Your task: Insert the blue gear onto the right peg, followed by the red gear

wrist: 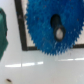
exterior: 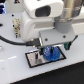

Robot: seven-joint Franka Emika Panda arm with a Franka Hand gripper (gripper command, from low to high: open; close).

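1. The blue gear (exterior: 51, 52) sits over the black-framed plate (exterior: 34, 59) on the white worktop (exterior: 15, 67), directly beneath the gripper (exterior: 50, 47).
2. In the wrist view the blue gear (wrist: 52, 25) fills most of the picture, and a pale tip shows through its hub opening, probably the right peg (wrist: 59, 33). If so, the hole is aligned.
3. The jaws are parted and do not grip the gear.
4. To do this step well, leave the gear undisturbed and rise straight. The gear already lies flat on the plate, released.
5. The red gear is not visible in either view.
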